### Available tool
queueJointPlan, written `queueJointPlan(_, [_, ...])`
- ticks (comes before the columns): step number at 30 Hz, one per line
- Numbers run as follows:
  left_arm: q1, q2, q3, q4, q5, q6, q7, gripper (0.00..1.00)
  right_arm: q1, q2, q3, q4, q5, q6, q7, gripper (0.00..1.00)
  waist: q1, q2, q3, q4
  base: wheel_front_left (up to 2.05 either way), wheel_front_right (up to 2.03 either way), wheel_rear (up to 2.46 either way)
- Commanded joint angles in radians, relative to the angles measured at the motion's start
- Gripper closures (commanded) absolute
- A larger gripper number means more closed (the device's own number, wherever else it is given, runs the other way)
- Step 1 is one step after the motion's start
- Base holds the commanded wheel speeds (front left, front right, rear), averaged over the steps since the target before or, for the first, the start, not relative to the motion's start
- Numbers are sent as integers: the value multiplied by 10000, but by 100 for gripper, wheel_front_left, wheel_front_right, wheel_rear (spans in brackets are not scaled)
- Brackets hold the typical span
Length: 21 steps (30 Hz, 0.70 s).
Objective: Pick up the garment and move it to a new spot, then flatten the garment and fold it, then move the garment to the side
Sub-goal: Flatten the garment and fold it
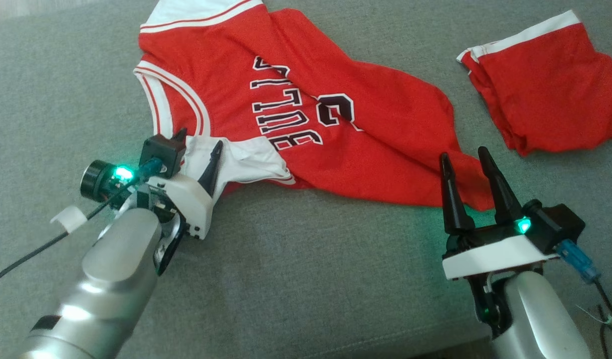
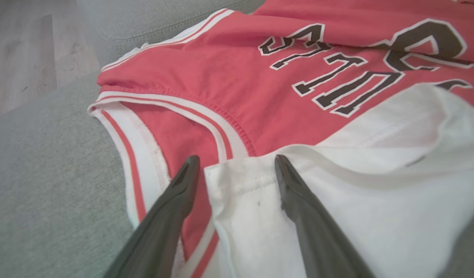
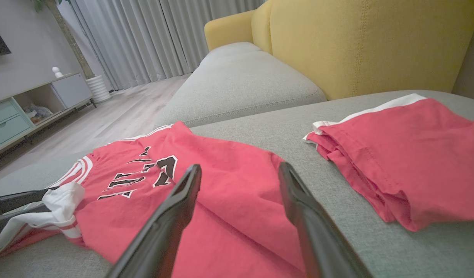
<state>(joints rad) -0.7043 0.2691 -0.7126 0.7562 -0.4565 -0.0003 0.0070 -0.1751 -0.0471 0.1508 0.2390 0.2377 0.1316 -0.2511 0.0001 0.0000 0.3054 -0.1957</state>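
Note:
The garment (image 1: 385, 129) is a red basketball jersey with white trim and black lettering. It lies rumpled across the grey sofa cushion (image 1: 306, 279). My left gripper (image 1: 199, 138) is open at the jersey's near-left corner. In the left wrist view this gripper (image 2: 237, 159) has its two fingers either side of a white shoulder fold of the jersey (image 2: 229, 77), and they rest on the cloth without pinching it. My right gripper (image 1: 463, 153) is open at the jersey's near-right hem. In the right wrist view the red cloth (image 3: 221, 162) lies just under that gripper (image 3: 240, 166).
A second red garment with a white band (image 1: 550, 94) lies folded on the cushion at the far right (image 3: 406, 154). A yellow backrest (image 3: 356, 42) rises behind it. Wooden floor (image 2: 20, 50) lies beyond the cushion's left edge, with a low cabinet (image 3: 28, 104) further off.

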Motion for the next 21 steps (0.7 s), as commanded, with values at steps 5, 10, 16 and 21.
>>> queueJointPlan(5, [-373,66,135,-63,86,-53,-465,99,-184,-31,140,-231,-35,-9,-107,0,-1,0,-144,141,0,0,0])
queueJointPlan(10, [-342,-93,68,-47,81,-60,-876,100,-189,-31,141,-124,-111,-9,-107,0,-1,0,-351,350,0,0,0])
queueJointPlan(16, [-301,-128,184,-202,-47,-33,-1457,100,-124,-31,129,2,-208,-9,-107,0,-1,0,-678,656,0,0,0])
queueJointPlan(21, [-261,127,471,-680,-173,64,-2115,100,-11,-31,77,76,-329,-9,-107,0,-1,0,-1103,1140,0,0,0])
